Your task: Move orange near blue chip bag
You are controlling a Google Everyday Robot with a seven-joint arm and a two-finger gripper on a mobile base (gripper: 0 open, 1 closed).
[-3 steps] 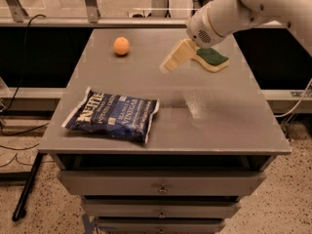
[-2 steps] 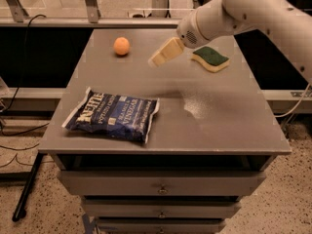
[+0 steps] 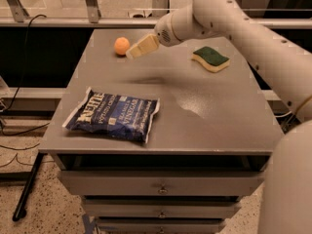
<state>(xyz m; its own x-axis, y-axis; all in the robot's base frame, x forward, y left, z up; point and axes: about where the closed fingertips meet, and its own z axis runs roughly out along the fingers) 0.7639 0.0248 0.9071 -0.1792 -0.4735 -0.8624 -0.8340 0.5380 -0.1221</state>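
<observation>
since a second ago the arm [image 3: 253, 38] has swung across the back of the desk [image 3: 224, 121], away from the sponge [image 3: 210, 59] and toward the far left corner. the end effector [image 3: 140, 48] now sits just beside the orange [image 3: 122, 46], on its right, with its tip close to the fruit and possibly touching it. the orange and the blue chip bag [image 3: 113, 114] have not shifted. whether the end effector is spread or pressed together i cannot tell; it shows as one pale wedge pointing down and left, with nothing visibly held.

the orange rests on the desk near the back left edge, well apart from the bag, which lies flat at the front left. the step in hand looks like the reach for the pick: the grasp is not yet made and the carry is all to do. the next move, as i judge it, calls for settling the end effector around the middle of the fruit, gently, since a round thing nudged from the side could roll toward the back edge. then comes a lift and a haul forward to set it down next to the bag, not on it.
</observation>
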